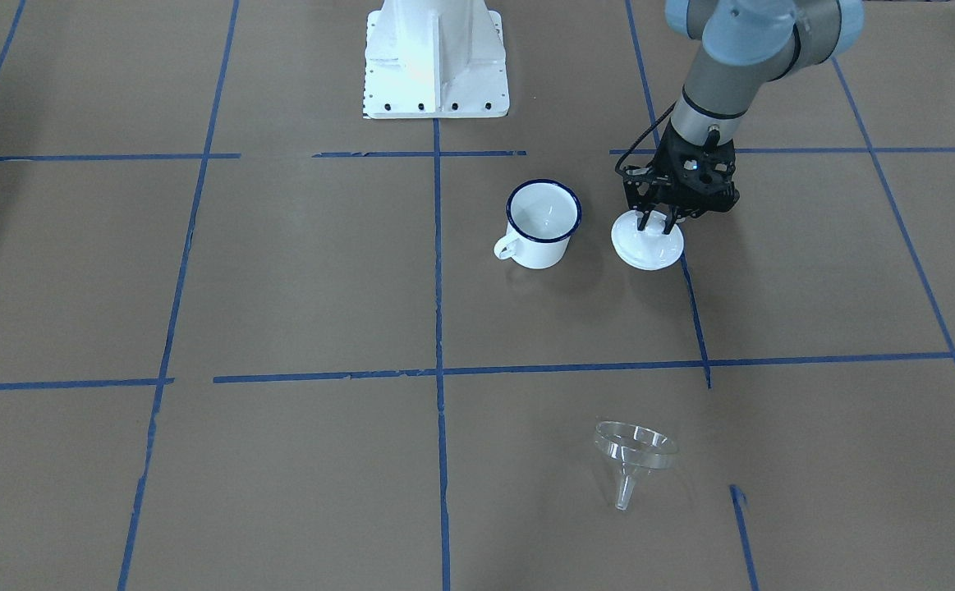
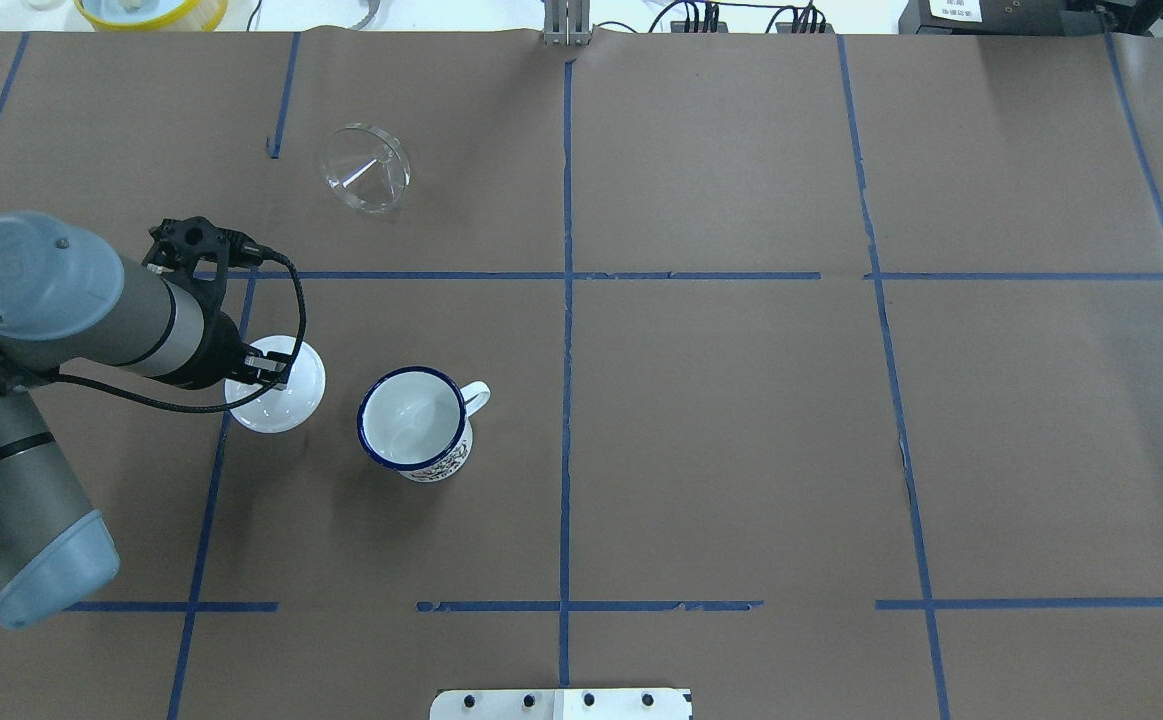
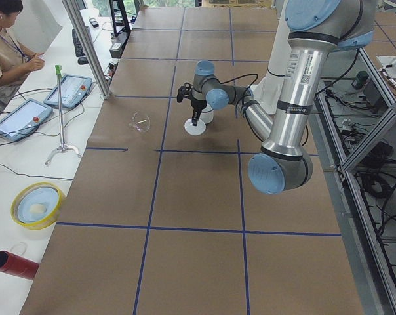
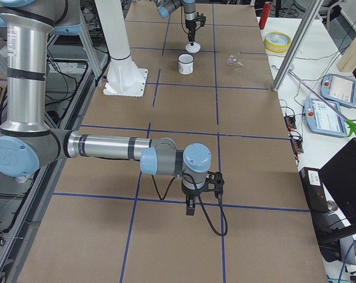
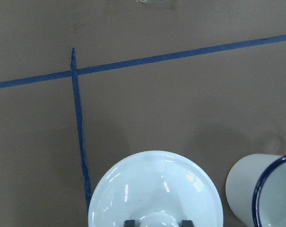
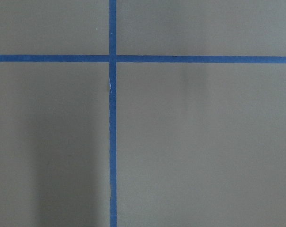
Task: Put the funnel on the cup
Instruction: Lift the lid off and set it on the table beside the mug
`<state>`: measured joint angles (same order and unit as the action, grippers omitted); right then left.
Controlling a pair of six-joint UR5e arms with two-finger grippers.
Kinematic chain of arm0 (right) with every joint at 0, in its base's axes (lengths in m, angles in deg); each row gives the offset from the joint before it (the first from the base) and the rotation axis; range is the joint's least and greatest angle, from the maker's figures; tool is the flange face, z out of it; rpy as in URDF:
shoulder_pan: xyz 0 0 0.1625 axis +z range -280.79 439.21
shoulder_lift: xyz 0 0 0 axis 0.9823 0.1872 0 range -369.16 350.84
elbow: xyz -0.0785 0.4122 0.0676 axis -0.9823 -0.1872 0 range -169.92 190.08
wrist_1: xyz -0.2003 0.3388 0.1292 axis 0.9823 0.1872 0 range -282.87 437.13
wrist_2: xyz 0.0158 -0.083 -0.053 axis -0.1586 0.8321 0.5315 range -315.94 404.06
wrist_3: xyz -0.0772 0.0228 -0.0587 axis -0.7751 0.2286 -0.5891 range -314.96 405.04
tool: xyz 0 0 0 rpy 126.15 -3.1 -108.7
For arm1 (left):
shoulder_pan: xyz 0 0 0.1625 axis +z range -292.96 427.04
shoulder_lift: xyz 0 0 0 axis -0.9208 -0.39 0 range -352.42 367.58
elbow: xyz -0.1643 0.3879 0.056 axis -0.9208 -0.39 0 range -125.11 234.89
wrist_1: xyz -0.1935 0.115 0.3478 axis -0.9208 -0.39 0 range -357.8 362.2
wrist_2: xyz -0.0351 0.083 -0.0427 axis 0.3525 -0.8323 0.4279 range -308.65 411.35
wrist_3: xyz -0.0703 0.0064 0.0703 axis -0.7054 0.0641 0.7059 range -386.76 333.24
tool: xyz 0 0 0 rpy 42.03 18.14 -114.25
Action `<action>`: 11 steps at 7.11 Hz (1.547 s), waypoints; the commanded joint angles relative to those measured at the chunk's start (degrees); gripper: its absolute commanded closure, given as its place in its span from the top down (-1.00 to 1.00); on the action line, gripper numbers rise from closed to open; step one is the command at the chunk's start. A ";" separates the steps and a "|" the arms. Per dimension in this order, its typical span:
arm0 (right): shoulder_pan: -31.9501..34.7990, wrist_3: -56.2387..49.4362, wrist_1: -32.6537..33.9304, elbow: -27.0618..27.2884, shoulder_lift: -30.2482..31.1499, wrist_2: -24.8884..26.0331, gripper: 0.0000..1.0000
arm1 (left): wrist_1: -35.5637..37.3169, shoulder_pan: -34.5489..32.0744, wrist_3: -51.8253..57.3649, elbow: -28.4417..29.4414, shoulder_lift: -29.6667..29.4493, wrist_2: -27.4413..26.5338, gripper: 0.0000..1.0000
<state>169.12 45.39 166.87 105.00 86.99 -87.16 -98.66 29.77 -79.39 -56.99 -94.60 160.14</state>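
Note:
The clear funnel [image 1: 635, 451] lies on its side on the brown table, far from the robot; it also shows in the overhead view [image 2: 366, 168]. The white mug with a blue rim, the cup [image 1: 541, 246], stands upright and empty in the overhead view [image 2: 411, 420]. Beside it a round white knobbed lid [image 1: 647, 249] is held above the table. My left gripper [image 1: 656, 220] points down over the lid, its fingers closed on either side of the knob, as the left wrist view [image 5: 157, 222] shows. My right gripper [image 4: 188, 207] hovers over bare table far away; I cannot tell its state.
The robot's white base [image 1: 436, 66] stands at the table's near edge. Blue tape lines [image 2: 566, 275] cross the brown paper. An operator sits at a side table with tablets [image 3: 73, 88] beyond the far edge.

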 commanded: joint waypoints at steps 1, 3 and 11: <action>0.00 0.00 0.00 0.00 0.00 0.00 1.00 | -5.83 2.19 0.15 3.94 2.41 0.02 -1.00; 0.00 0.00 0.00 0.00 0.00 0.00 1.00 | -5.84 2.82 0.15 4.21 2.33 0.02 -0.98; 0.00 0.00 0.00 0.00 0.00 0.00 1.00 | -17.02 -0.52 -47.72 1.11 -7.49 -16.02 1.00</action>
<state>169.12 45.39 166.87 104.98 86.99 -87.16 -109.51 29.26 -112.63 -57.90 -99.29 149.93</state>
